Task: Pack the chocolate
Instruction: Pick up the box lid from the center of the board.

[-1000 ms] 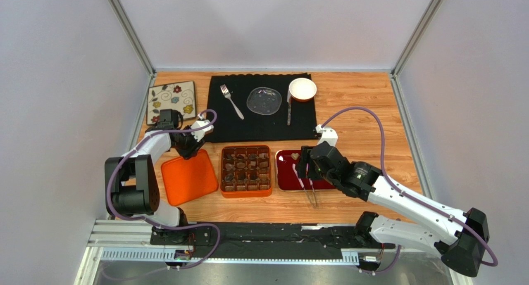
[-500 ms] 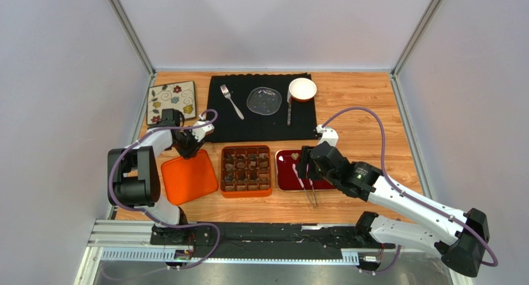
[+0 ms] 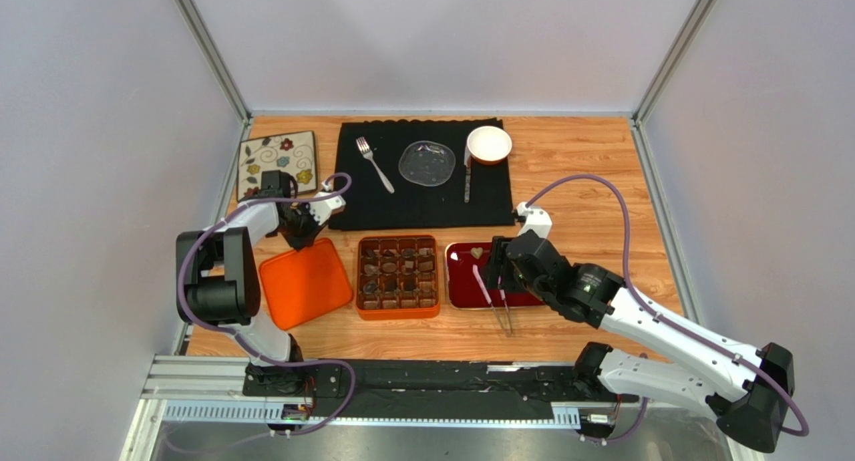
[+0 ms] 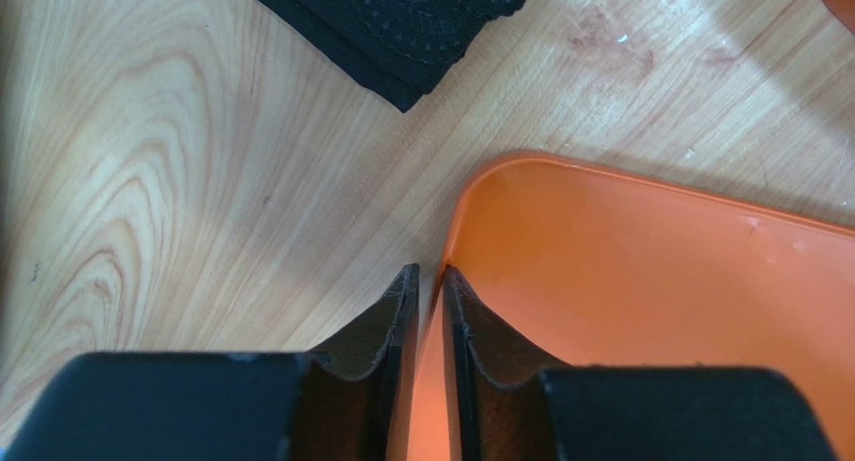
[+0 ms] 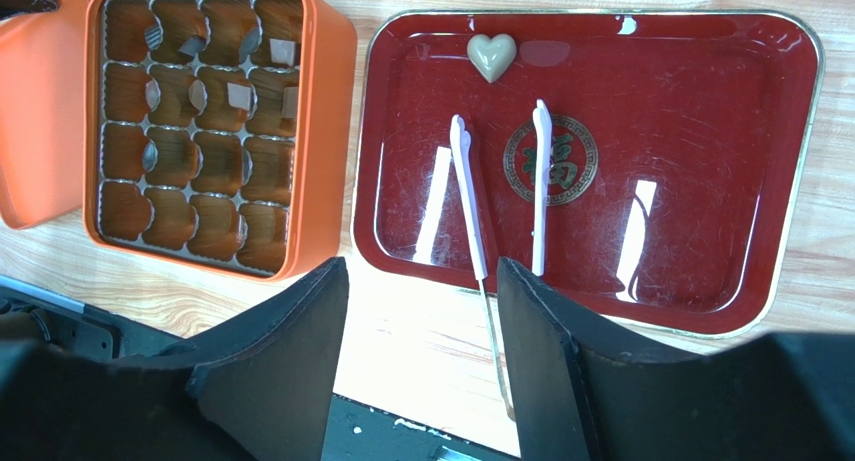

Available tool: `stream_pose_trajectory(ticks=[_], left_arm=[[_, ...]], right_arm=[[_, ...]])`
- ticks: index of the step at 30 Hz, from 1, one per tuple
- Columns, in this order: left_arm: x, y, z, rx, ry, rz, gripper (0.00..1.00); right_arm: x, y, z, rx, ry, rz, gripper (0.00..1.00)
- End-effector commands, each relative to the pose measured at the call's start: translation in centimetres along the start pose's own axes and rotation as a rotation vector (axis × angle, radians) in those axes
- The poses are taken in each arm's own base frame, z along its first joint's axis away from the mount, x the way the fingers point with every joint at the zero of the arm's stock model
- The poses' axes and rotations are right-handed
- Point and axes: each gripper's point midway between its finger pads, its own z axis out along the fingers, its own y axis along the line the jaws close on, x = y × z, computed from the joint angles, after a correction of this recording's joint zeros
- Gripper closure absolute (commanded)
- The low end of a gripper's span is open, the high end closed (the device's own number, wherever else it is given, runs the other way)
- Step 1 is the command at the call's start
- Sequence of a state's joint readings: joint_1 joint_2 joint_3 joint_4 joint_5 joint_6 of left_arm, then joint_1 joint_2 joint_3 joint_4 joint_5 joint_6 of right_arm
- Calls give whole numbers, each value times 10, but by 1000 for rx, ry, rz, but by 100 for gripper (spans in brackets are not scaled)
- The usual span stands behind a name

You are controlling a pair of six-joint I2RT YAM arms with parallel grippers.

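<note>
The orange box holds several dark chocolate pieces in its grid; the right wrist view shows a few square ones in the upper cells. One light brown heart chocolate lies at the far edge of the red tray, also in the top view. White-tipped tongs lie in the tray, handle over its near rim. My right gripper is open and empty above the tongs' handle. My left gripper is shut on the corner rim of the orange lid, left of the box.
A black mat at the back holds a fork, a clear plate, a knife and a white bowl. A flowered tile lies at the back left. The mat's corner is just beyond the lid.
My left gripper has gone down a little, with the lid's corner in it. My right arm has shifted slightly to the right.
</note>
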State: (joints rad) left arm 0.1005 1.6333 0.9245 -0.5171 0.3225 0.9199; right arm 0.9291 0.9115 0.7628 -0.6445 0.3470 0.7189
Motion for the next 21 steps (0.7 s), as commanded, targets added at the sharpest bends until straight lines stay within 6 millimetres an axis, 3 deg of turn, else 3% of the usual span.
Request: stream_pose_trajectory(ticks=[1, 8, 12, 18, 20, 21], left_arm=[[3, -1, -3, 28, 13, 23, 78], [8, -12, -6, 75, 38, 34, 96], [7, -12, -21, 62, 49, 44, 100], [-21, 6, -83, -95, 1, 106, 100], [-30, 8, -114, -161, -18, 133, 100], [-41, 14, -139, -236, -44, 160, 100]], right_arm=[[-12, 8, -8, -30, -42, 34, 41], [-12, 9, -11, -41, -49, 45, 42], [-11, 10, -10, -46, -49, 43, 42], [-13, 19, -8, -77, -53, 40, 42], [-14, 25, -6, -100, -54, 41, 42], [-13, 27, -5, -107, -49, 41, 42]])
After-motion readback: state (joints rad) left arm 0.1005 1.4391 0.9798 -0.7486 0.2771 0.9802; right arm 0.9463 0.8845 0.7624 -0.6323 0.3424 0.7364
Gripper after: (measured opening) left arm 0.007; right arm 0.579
